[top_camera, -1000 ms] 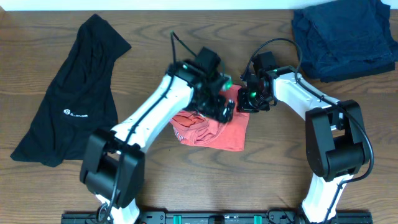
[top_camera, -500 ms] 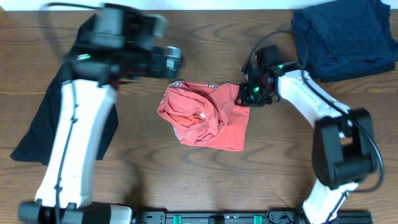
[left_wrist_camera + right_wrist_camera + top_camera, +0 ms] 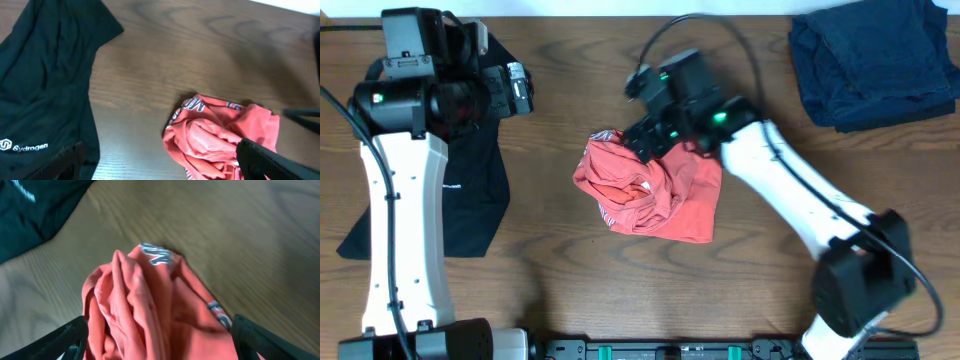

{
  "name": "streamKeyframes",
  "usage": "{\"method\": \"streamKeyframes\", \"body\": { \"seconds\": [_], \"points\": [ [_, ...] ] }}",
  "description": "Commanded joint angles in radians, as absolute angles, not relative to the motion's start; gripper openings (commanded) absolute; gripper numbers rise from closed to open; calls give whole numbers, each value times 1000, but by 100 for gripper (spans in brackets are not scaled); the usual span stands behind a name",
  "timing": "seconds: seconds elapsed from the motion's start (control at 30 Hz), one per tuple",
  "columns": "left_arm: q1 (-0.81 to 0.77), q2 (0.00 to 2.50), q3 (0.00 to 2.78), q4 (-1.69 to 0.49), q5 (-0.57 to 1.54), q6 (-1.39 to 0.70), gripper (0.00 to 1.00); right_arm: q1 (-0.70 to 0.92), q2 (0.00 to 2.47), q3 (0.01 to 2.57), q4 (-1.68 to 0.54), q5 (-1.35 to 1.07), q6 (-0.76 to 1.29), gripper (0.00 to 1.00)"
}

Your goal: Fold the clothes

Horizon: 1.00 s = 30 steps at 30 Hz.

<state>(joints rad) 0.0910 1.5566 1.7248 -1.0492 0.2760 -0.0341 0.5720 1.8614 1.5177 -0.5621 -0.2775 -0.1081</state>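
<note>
A crumpled red garment (image 3: 655, 195) lies in a heap at the table's middle, with a lettered band showing at its upper left. My right gripper (image 3: 642, 140) hovers over its top edge, open; in the right wrist view the fingers (image 3: 67, 339) stand wide on either side of the red garment (image 3: 160, 305) and hold nothing. My left gripper (image 3: 518, 88) is at the far left, over the upper edge of a black garment (image 3: 470, 185), and is open and empty. The left wrist view looks across the black garment (image 3: 45, 75) and the red garment (image 3: 220, 135).
A folded navy pile (image 3: 872, 60) sits at the back right corner. The black garment spreads down the left side, with a small white logo (image 3: 25, 146). Bare wooden table (image 3: 750, 290) runs in front of the red heap.
My right gripper has let go of the red garment's right corner, opened, and swung left over its top. The left arm has pulled away from the middle to the far left.
</note>
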Motion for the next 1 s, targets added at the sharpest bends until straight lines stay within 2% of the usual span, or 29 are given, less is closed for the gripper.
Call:
{"method": "streamKeyframes", "body": {
  "seconds": [0.0,0.1,0.3,0.43,0.53,0.6,0.67,0.73,0.8,0.97],
  "points": [
    [96,1578,1719,-1055,249,-43,98,592,1937,1515,-542,-236,-181,90],
    [96,1586,1719,-1055,249,-38,98,598,1975,1518,-540,-247,-191,89],
    [96,1610,1718,-1055,249,-35,98,603,1986,1518,-556,-356,-218,74],
    [96,1636,1718,-1059,249,-35,98,616,2005,1518,-577,-356,-223,70],
    [96,1655,1718,-1066,249,-35,98,617,2029,1518,-600,-356,-223,62],
    [96,1661,1718,-1066,249,-35,98,617,2035,1518,-613,-356,-222,55],
    [96,1663,1718,-1066,248,-35,98,616,2035,1518,-617,-356,-222,41],
    [96,1663,1718,-1065,246,-35,98,614,2035,1530,-622,-356,-221,24],
    [96,1663,1718,-1065,238,-35,98,609,2035,1560,-645,-356,-212,1],
    [96,1663,1718,-1066,234,-35,98,569,2034,1705,-780,-340,-149,1]
  ]
}}
